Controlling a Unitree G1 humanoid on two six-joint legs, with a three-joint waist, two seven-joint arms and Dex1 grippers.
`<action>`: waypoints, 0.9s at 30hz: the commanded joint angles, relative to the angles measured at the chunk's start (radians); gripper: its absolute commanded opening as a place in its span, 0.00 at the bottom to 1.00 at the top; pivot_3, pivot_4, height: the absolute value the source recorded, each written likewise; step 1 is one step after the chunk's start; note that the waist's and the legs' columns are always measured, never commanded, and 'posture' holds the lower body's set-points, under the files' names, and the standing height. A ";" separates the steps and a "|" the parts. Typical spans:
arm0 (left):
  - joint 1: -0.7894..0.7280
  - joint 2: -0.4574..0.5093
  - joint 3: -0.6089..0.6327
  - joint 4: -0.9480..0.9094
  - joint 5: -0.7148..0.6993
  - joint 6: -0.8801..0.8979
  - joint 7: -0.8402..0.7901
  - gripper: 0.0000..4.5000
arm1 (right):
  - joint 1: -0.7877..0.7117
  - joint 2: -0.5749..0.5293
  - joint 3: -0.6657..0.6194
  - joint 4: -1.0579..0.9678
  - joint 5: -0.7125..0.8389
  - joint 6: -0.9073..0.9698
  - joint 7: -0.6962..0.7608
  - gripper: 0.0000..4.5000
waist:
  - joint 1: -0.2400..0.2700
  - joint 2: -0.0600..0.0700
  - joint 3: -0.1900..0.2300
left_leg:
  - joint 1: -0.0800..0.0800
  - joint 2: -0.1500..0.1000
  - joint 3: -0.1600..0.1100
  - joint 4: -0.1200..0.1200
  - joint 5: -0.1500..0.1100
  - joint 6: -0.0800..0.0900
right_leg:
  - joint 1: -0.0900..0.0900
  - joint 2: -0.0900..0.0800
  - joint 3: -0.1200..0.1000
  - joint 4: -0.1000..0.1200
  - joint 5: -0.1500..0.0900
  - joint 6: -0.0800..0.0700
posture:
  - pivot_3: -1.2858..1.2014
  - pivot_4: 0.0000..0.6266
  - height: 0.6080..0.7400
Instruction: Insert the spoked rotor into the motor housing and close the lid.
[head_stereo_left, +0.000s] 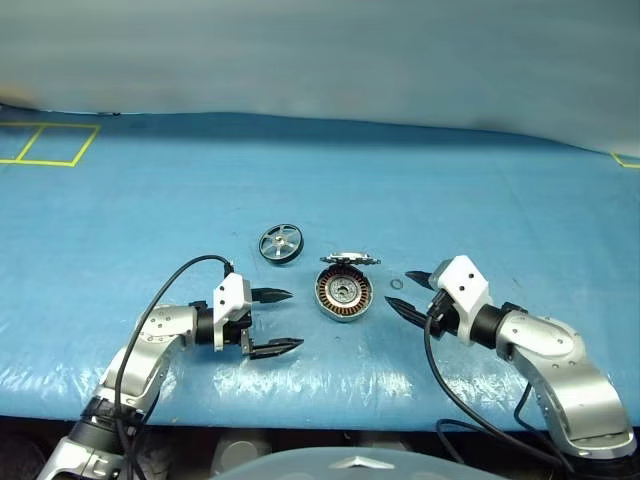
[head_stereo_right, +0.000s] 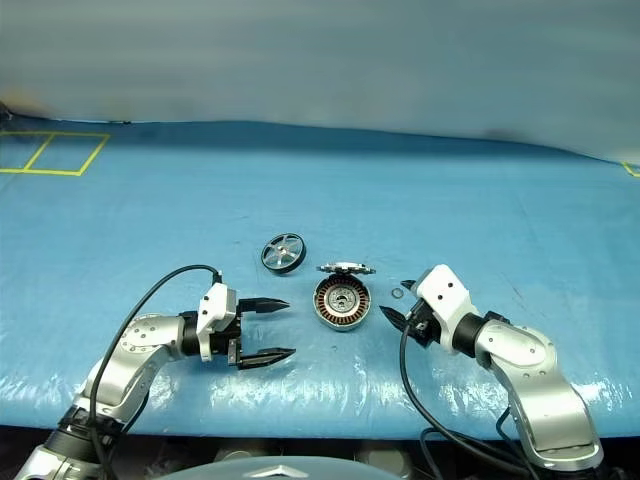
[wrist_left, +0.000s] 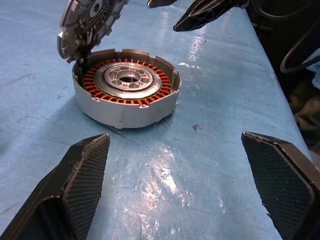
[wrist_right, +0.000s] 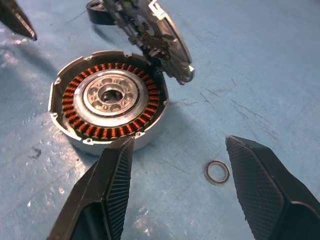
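The spoked rotor (head_stereo_left: 281, 243), a dark wheel, lies flat on the blue mat beyond and to the left of the motor housing (head_stereo_left: 343, 293). The housing is uncovered and shows its copper windings around a silver hub (wrist_left: 125, 80). The lid (head_stereo_left: 349, 259) stands tilted, leaning on the housing's far rim. My left gripper (head_stereo_left: 293, 320) is open just left of the housing, pointing at it, and holds nothing. My right gripper (head_stereo_left: 400, 290) is open on the housing's right side and is also empty.
A tiny loose ring (wrist_right: 217, 171) lies on the mat between my right gripper's fingers. Yellow tape squares (head_stereo_left: 55, 143) mark the far left of the mat. The table's front edge runs close behind both arms.
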 joint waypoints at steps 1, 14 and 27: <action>-0.023 0.005 0.014 -0.033 -0.015 -0.013 -0.016 1.00 | 0.012 0.027 -0.002 0.072 -0.019 -0.038 -0.069 0.68 | 0.001 0.000 0.000 | 0.000 0.000 0.000 0.000 0.000 0.000 | 0.000 0.000 0.000 0.000 0.000 0.000 | 0.52 0.24 1.00; -0.029 0.026 0.023 -0.044 -0.004 -0.010 -0.019 1.00 | -0.032 0.076 0.064 0.254 -0.070 -0.145 -0.165 0.68 | 0.000 0.001 0.000 | 0.000 0.000 0.001 0.000 0.000 0.000 | 0.000 0.000 0.001 0.000 0.000 0.000 | 0.52 0.24 1.00; -0.014 0.036 0.028 -0.059 -0.006 -0.011 -0.011 1.00 | -0.068 0.087 0.100 0.315 -0.083 -0.181 -0.189 0.68 | -0.002 0.001 0.000 | 0.000 0.000 0.001 0.000 0.000 0.000 | 0.000 0.000 0.001 0.000 0.000 0.000 | 0.52 0.24 1.00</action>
